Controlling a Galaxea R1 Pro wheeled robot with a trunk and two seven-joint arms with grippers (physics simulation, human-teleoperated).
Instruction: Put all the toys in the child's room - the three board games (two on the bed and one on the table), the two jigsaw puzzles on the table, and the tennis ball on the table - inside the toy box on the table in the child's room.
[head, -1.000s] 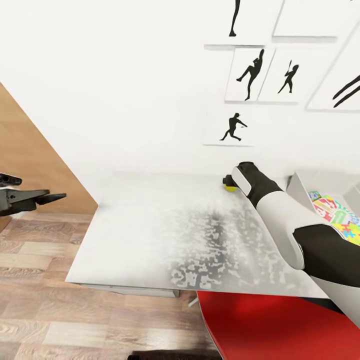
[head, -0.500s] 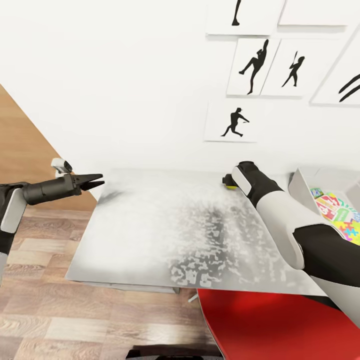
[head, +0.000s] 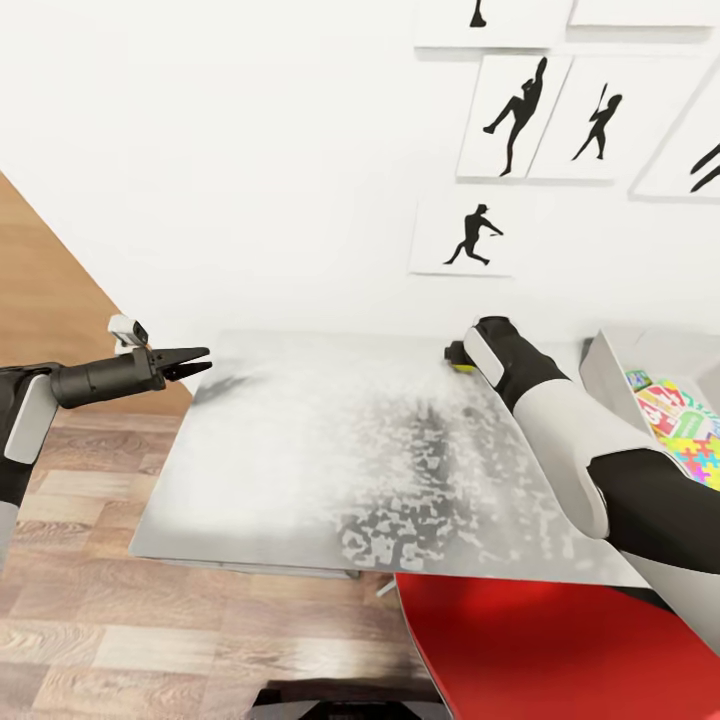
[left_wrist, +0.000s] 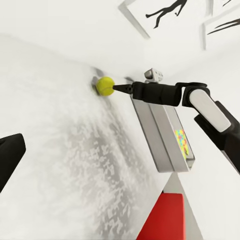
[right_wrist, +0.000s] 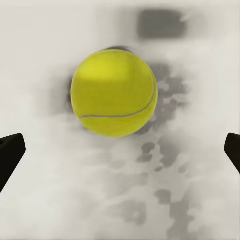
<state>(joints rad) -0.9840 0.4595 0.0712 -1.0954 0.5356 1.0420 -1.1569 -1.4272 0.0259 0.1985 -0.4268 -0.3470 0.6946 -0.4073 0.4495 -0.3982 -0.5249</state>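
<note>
Head: my right gripper (head: 455, 357) is at the ball (head: 461, 364), far table (head: 300, 450) edge, near the box (head: 600, 370).
Left wrist: my left gripper (head: 195, 361) idles, apparently open.
Right wrist: jaws spread wide, ball (right_wrist: 114, 93) unheld between them. Risk: a nudge could roll it away.

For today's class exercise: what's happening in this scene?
The robot's right claw is open and reaching for the ball, which sits on the table near the wall, not yet gripped. The left claw hovers at the table's far-left corner, holding nothing. The toy box beside the right arm already holds colourful toys.
</note>
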